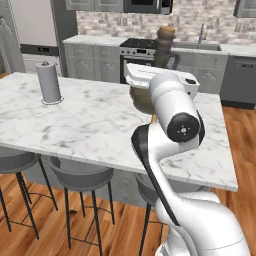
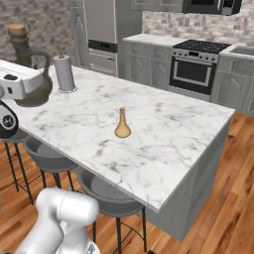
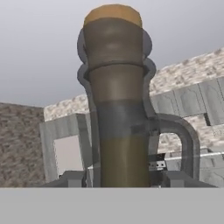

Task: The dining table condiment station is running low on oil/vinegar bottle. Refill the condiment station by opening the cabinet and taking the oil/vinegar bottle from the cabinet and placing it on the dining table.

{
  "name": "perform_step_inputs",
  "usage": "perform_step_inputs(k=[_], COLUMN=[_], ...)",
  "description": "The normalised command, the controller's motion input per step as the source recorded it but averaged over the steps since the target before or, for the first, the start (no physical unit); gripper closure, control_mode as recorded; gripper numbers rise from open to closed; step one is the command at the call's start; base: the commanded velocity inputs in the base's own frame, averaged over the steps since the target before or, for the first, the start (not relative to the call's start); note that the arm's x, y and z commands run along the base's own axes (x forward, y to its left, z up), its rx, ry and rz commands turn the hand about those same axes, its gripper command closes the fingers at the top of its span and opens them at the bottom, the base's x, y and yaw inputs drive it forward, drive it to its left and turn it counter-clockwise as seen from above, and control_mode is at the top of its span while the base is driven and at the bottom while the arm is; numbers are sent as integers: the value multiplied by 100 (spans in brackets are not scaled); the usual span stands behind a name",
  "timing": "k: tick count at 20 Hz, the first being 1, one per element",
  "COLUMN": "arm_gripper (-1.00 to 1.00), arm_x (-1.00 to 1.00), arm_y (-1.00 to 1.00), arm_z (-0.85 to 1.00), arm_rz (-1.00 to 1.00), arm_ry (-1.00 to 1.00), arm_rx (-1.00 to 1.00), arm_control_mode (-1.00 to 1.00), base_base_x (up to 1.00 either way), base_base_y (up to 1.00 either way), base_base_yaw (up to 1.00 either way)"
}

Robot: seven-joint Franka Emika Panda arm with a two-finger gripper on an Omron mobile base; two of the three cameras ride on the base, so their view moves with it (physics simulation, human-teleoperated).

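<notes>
Hand view puts the bottle right up close, its dark olive neck rising straight from between the fingers, tan cork on top, a curved handle off to one side. The fingers are partly open and closed around the bottle, so it is held. In the right base view the bottle sits in the hand above the near left end of the desk, round belly high above the marble, upright. In the left base view its neck and cork poke up behind the white arm. On the desk stands a small tan flask, near the middle and well apart from the bottle. A paper towel roll stands upright near the far edge. Grey stools line the near side.
</notes>
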Motion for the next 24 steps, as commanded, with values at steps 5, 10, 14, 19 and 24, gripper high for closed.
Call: perform_step_inputs(k=[5, 10, 14, 19, 24], arm_gripper=[100, 100, 100, 100, 100], arm_x=[47, 40, 44, 21, -25], arm_y=[-64, -88, -38, -34, -51], arm_z=[-5, 5, 7, 0, -9], arm_rz=[7, 22, 23, 27, 28], arm_ry=[0, 0, 11, 11, -1], arm_rx=[7, 8, 0, 0, 0], arm_control_mode=[-100, -100, -100, -100, -100], base_base_x=[0, 0, 0, 0, 0], base_base_y=[0, 0, 0, 0, 0], base_base_yaw=[0, 0, 0, 0, 0])
